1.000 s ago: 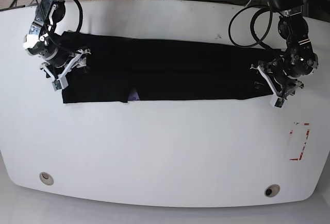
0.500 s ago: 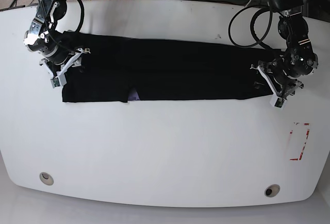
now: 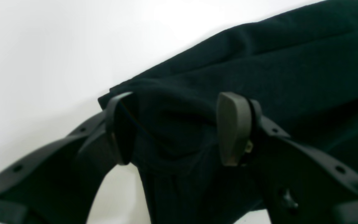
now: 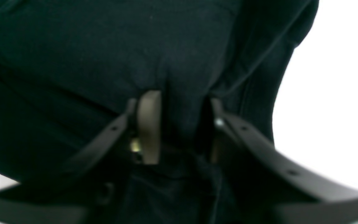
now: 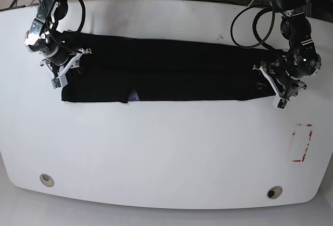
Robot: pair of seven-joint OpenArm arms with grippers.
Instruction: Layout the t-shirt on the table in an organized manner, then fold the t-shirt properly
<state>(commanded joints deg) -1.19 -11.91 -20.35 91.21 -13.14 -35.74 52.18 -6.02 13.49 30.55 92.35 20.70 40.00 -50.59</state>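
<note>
Lying long and black near the table's (image 5: 166, 153) far edge, the t-shirt (image 5: 182, 70) shows wrinkles under both parted, empty claws (image 3: 172, 129).

No texts, labels, brands, numbers or signs can be read in any of the views.

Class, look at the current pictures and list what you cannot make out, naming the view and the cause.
- Base view: the t-shirt end beneath the left gripper, covered by it.
- Right wrist view: fine detail of the right gripper, blurred.
- Left wrist view: the far end of the t-shirt, cut off by the edge.
</note>
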